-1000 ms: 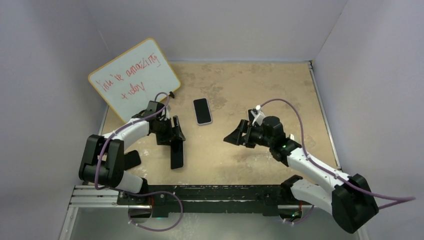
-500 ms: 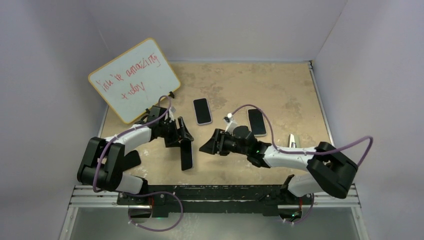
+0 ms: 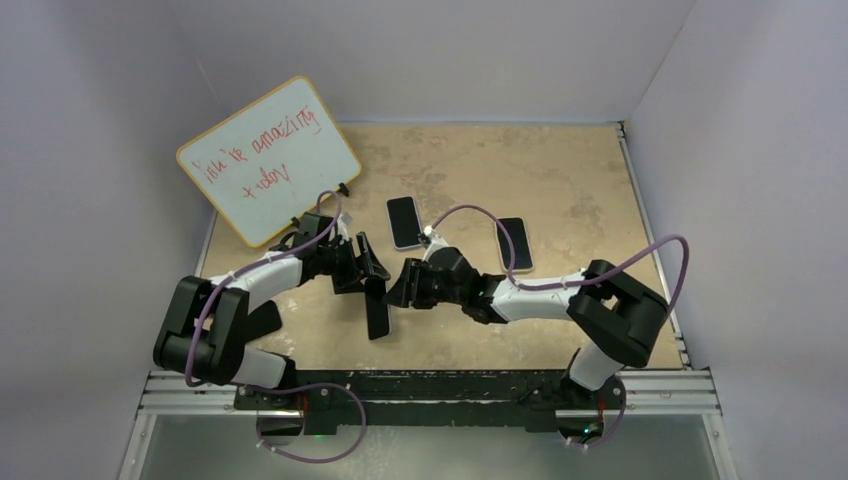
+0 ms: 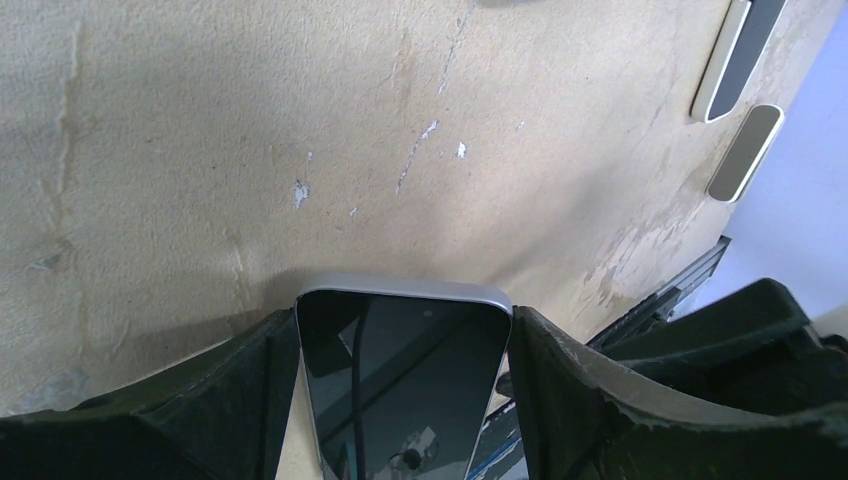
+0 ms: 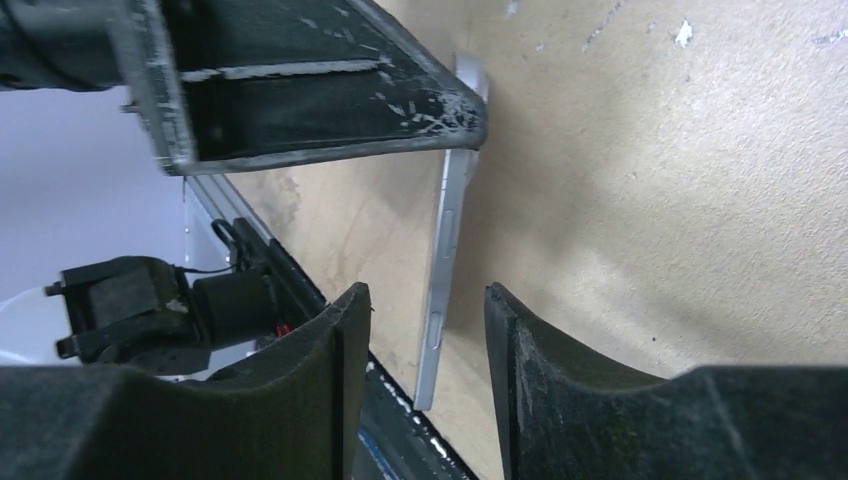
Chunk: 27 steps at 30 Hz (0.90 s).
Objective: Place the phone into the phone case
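Phone is clamped by its long edges in the left end effector. Its screen faces that wrist camera, and it is held near the front middle of the counter, lifted off it as far as we can tell.

The right end effector faces the phone from the other side. Its fingers stand partly apart with the phone's silver edge in the gap. We see a sliver of space on each side, so we judge that it has no grip on anything.

Two flat dark pieces lie farther back on the counter. The pale-rimmed one we take for the phone case, though we cannot be sure. A second flat piece lies to its right. The phone is apart from both.

We judge the task to be at an early stage. The pick-up is done and nothing has gone into the case. What remains is probably a second hold or a handover between the arms. After that the phone must be carried to the case, squared with its opening and pressed in until it seats.
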{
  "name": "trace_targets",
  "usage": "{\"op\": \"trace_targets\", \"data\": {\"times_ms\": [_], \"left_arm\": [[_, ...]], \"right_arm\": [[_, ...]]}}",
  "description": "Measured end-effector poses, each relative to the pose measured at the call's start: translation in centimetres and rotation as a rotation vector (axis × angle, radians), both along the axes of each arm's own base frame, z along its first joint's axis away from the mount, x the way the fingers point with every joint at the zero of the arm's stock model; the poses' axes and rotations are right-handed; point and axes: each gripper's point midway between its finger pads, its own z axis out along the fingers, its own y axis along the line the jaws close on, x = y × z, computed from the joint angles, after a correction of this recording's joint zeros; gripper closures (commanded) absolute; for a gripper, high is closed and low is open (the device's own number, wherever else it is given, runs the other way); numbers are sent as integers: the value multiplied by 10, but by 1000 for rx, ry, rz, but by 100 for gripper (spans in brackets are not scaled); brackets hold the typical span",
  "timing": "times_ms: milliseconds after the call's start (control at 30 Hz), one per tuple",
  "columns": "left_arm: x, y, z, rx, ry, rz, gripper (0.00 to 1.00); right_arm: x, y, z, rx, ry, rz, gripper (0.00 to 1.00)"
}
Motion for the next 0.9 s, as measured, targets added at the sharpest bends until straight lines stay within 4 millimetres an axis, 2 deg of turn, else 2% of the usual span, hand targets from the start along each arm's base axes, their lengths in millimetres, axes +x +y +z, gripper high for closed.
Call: {"op": "trace_targets", "data": {"times_ms": [267, 300, 433, 500, 567, 667, 767, 900], "left_arm": [[-3, -3, 3, -30, -4, 5, 62], [-3, -3, 4, -31, -6, 5, 62], [-2, -4, 7, -37, -16, 5, 60], [-2, -4, 8, -40, -20, 6, 51], [-2, -3, 9, -37, -26, 12, 37], [0, -1, 12, -30, -38, 19, 23], [-1, 1, 13, -18, -39, 28, 14], [-2, 5, 20, 0, -48, 41, 10]], "right_arm": [[-5, 4, -25, -58, 31, 22, 65], [-5, 5, -26, -61, 32, 24, 68], [-4, 10, -26, -60, 27, 40, 91], [-4, 12, -23, -56, 17, 49, 100], [-4, 12, -23, -56, 19, 49, 100], [-4, 12, -23, -55, 13, 52, 100], [-3, 12, -23, -56, 5, 54, 100], [-4, 11, -24, -63, 10, 54, 100]]}}
